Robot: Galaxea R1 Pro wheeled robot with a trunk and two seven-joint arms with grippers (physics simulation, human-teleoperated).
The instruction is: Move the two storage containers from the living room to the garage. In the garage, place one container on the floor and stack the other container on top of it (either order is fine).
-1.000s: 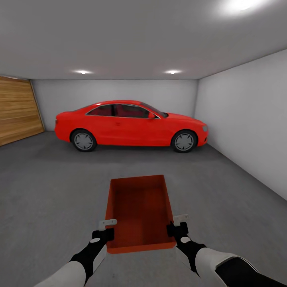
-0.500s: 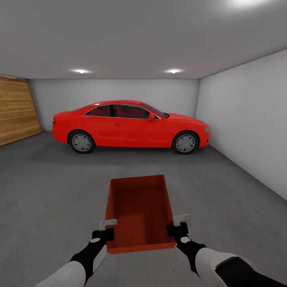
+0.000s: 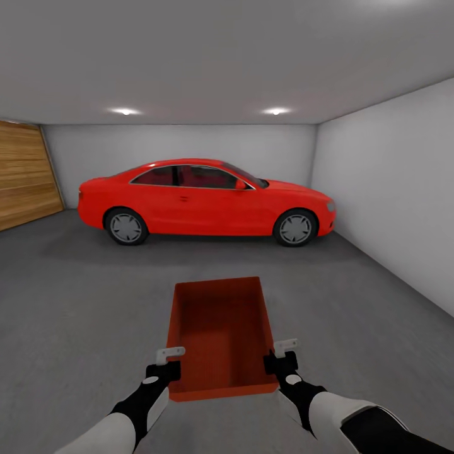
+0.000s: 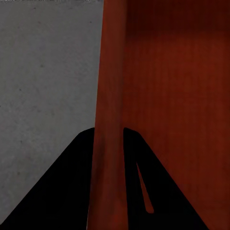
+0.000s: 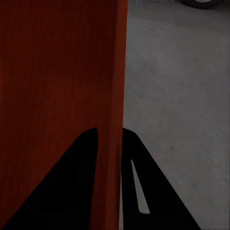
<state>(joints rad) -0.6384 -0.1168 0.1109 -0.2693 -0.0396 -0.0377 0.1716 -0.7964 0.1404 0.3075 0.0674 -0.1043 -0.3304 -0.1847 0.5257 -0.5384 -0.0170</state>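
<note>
Carrying one storage container [image 3: 222,337] inside the garage, above the concrete floor [image 3: 75,302], with our left claw [image 3: 168,364] and right claw [image 3: 282,357] each pinching a side wall, we still must set it down and stack the other.

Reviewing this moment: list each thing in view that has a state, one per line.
Red-orange open-top storage container: empty, held above the floor by both side walls.
Left gripper: shut on the container's left wall.
Right gripper: shut on its right wall.
Red car: parked, doors closed.
Wood-slat garage door: closed.
</note>
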